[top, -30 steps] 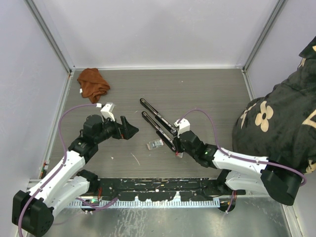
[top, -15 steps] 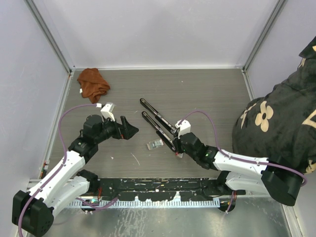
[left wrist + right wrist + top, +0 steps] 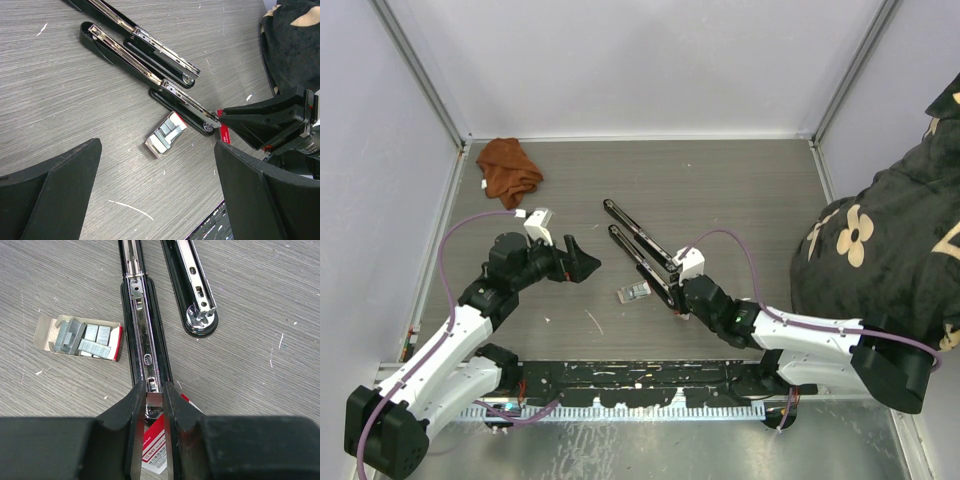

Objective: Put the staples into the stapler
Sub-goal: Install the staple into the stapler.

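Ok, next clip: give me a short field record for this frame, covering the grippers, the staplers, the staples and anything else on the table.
left gripper: open, holding nothing, left of the staplers
right gripper: closed on the near end of the stapler's metal rail
stapler: opened out flat on the table
second stapler: also opened flat, alongside, untouched
staples: strips in a small tray, left of the stapler, not picked up
box: red-and-white, under the right gripper, partly hidden
cloth: orange-brown, far left corner

Nearer long black opened stapler (image 3: 640, 262) on the grey wood-grain bench (image 3: 750, 190)
Right tool (image 3: 676, 300) sits at its near end; left tool (image 3: 586, 256) gapes, well apart to the left.
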Motion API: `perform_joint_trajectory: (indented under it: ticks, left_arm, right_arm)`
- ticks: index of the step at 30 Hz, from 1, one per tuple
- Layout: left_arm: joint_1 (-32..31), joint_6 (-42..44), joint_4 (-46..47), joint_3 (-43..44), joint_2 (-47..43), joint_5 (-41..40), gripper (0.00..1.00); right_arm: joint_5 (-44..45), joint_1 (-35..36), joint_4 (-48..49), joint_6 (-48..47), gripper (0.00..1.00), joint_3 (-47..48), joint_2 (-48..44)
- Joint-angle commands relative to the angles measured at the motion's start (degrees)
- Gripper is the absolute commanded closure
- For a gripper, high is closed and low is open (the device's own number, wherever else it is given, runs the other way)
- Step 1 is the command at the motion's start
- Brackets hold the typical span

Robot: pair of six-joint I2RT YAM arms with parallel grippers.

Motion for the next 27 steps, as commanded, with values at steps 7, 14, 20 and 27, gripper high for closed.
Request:
perform_joint_trajectory:
  ticks: [7,14,20,27]
  left_arm:
    - [0.2,1.0,1.2,0.5,-1.4,0.9,0.02]
    - [0.2,1.0,1.1,0.7,-1.4,1.4,0.02]
    - [0.2,1.0,1.3,0.7,-1.4,1.4,0.02]
    - [0.2,1.0,1.4,0.6,-1.5,1.6,0.02]
  right_arm:
    - [6.2,3.8,2.6,-0.9,0.76,-0.1,0.3]
    - [7.8,5.2,1.8,0.3,0.76,-0.3,0.0]
    - [8.9,5.9,2.3,0.7,0.76,-0.9,-0.4]
    - [9.4,6.2,3.6,1.6,0.76,-1.6,0.0]
